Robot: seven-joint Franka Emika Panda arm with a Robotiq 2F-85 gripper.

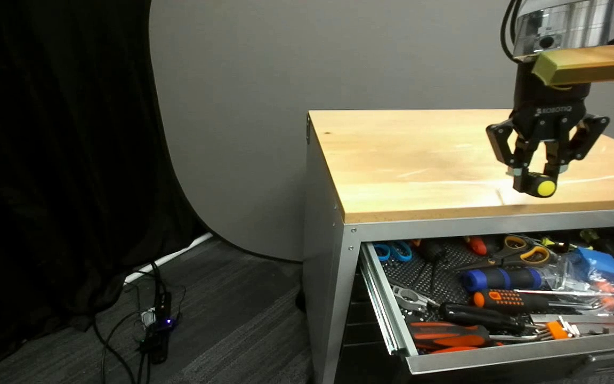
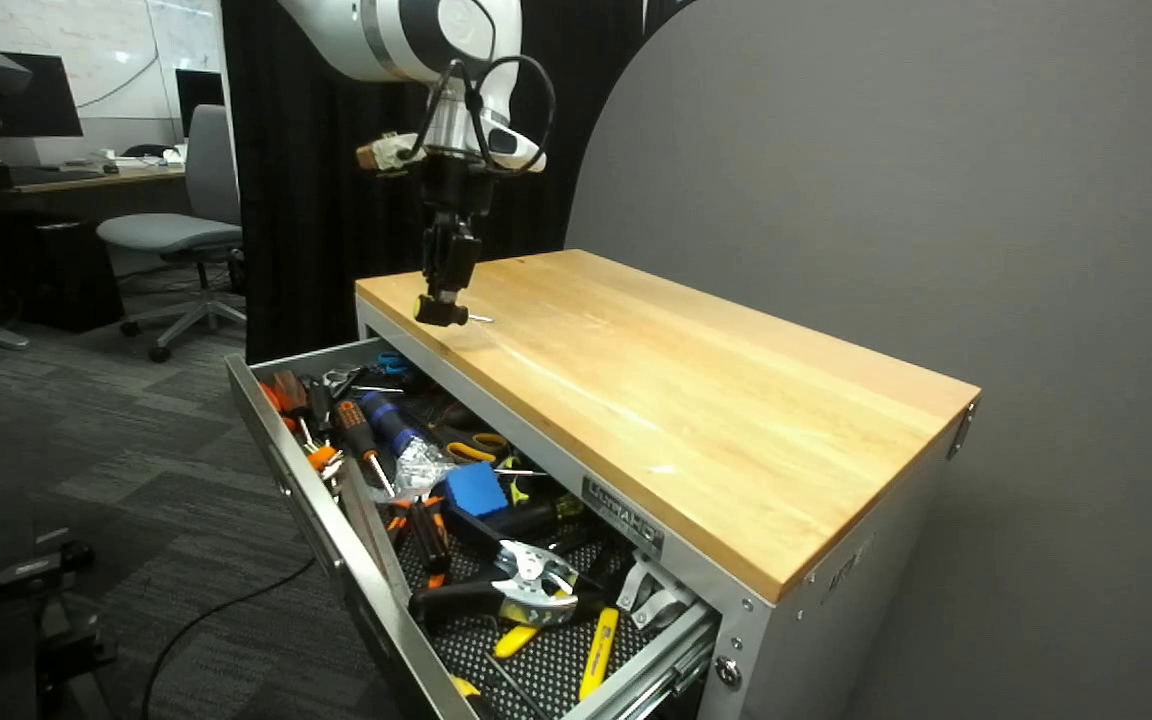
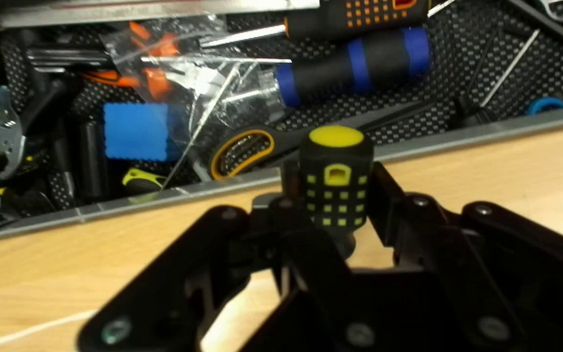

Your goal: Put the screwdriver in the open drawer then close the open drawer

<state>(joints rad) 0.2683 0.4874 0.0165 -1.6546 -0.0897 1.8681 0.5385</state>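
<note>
The screwdriver [image 1: 546, 188] is a stubby black tool with a yellow end cap. It also shows in an exterior view [image 2: 433, 312] and in the wrist view [image 3: 336, 183], with yellow squares on its handle. My gripper [image 1: 536, 178] is shut on its handle, a finger on each side [image 3: 337, 195]. The handle lies about level, yellow end toward the drawer side, above the worktop near its front edge. The open drawer [image 1: 525, 350] is pulled out below the worktop; its front rim shows in an exterior view [image 2: 341, 540]. Its handle shows only partly.
The wooden worktop [image 2: 656, 370] lies under the gripper, its front edge above the drawer. The drawer holds many tools: scissors [image 1: 515, 250], a blue-banded handle [image 1: 501, 278], a blue block [image 2: 476, 488] and a spring clamp [image 2: 534, 575]. A grey backdrop [image 2: 886, 200] stands behind.
</note>
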